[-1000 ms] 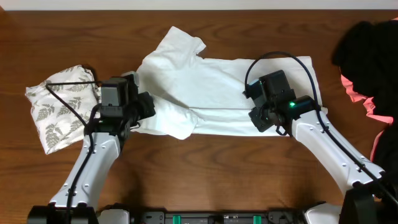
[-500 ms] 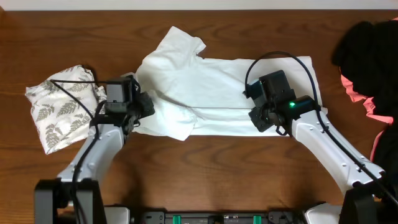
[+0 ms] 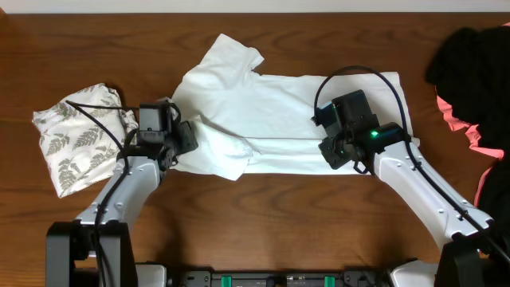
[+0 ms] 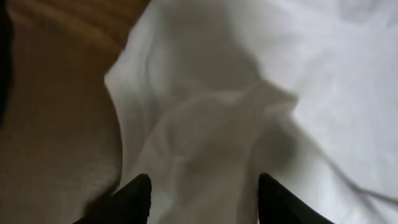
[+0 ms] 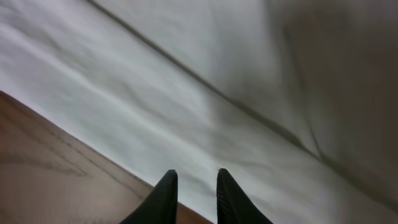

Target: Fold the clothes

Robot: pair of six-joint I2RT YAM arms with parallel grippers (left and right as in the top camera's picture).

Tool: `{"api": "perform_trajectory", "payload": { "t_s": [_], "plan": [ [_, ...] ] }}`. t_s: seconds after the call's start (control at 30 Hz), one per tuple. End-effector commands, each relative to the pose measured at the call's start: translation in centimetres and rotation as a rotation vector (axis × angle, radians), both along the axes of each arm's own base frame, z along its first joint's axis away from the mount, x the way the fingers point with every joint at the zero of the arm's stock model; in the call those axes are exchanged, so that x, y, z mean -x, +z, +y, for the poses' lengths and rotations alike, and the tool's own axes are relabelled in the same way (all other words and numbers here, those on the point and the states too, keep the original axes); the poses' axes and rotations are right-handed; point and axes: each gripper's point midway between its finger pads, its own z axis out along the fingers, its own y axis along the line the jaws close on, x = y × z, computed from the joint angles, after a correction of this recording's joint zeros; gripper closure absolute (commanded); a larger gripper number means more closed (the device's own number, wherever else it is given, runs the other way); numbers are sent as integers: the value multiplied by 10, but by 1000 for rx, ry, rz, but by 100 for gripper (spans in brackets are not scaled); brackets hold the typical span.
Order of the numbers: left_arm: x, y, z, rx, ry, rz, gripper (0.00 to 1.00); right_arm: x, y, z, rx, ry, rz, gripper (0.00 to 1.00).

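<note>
white T-shirt (image 3: 279, 112) spread across wooden table (image 3: 263, 215) | left gripper (image 4: 202, 200) jaws wide over its rumpled left edge | right gripper (image 5: 193, 196) jaws narrow at near hem, grip unclear

Open worktop (image 3: 263, 215) at lower centre; white T-shirt (image 3: 271, 112) fills centre, leaf-print garment (image 3: 76, 147) left, black garment (image 3: 470, 64) upper right.

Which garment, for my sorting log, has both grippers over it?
The white T-shirt, spread centrally; the leaf-print one lies left, the black one and coral one far right.
</note>
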Motion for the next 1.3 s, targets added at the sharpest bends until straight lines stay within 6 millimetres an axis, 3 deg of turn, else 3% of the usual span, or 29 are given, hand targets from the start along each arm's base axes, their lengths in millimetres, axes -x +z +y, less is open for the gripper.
{"api": "perform_trajectory", "payload": {
  "t_s": [0.0,0.1,0.13,0.17,0.23,0.27,0.4,0.7,0.87,0.97,1.27],
  "plan": [
    [2,18,-7,18,-34,-31,45,-1,-1,-2,0,-16,3,79],
    [4,34,-8,16,-39,-67,45,0,-1,-2,0,-16,3,79],
    [4,42,-9,16,-42,-88,50,0,-1,-2,0,-16,3,79],
    [3,48,-10,18,-45,-107,59,0,-1,-2,0,-16,3,79],
    [3,61,-14,21,-57,-145,93,0,-1,-2,0,-16,3,79],
    [4,67,-20,33,-78,-162,94,0,-1,-2,0,-17,3,79],
    [12,69,-54,109,-189,-154,94,-1,-1,-2,-1,-17,2,79],
    [38,24,-110,125,-356,8,95,0,-1,-1,-3,-15,5,79],
    [53,10,-140,122,-473,50,94,0,-1,-1,-7,-14,6,78],
    [55,4,-146,106,-493,57,94,0,-1,-1,-8,-20,8,79],
    [52,-22,-137,38,-462,106,94,3,-2,-1,-8,-27,19,79]
  ]
}}
